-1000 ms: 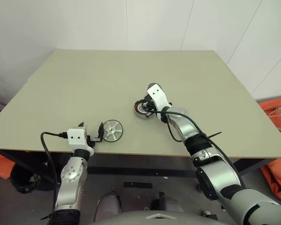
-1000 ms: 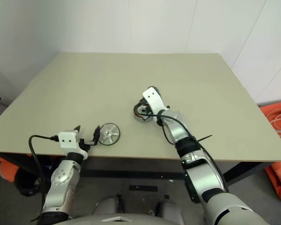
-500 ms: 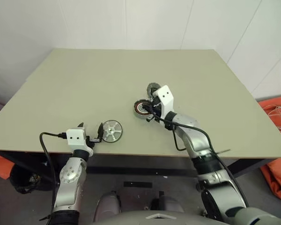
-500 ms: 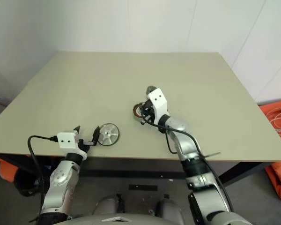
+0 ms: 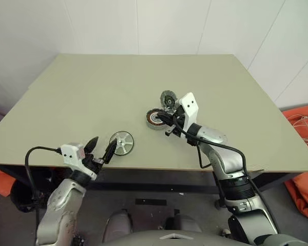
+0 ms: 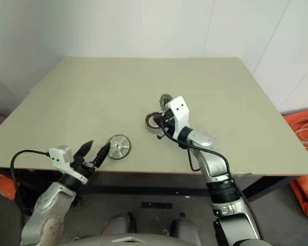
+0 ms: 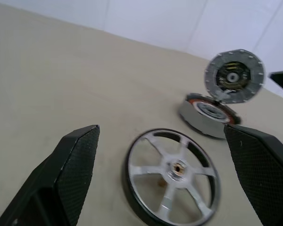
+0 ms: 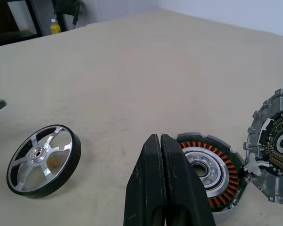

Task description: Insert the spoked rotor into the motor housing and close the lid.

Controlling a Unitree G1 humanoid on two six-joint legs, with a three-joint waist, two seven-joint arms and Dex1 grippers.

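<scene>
Left hand (image 5: pixel 101 148) faces silver six-spoke rotor (image 5: pixel 121 142), fingers spread; right hand (image 8: pixel 167 176) clenched, empty.

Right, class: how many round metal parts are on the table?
3: the silver spoked rotor near the front edge, the copper-wound motor housing mid-table, and the grey notched lid standing open at the housing's far side.

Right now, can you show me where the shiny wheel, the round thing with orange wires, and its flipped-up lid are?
spoked rotor (image 7: pixel 172 173), left wrist view, on its hub.
motor housing (image 8: pixel 226 178), right wrist view, on its copper windings.
lid (image 7: pixel 234 76), left wrist view, on its dark inner face.
</scene>
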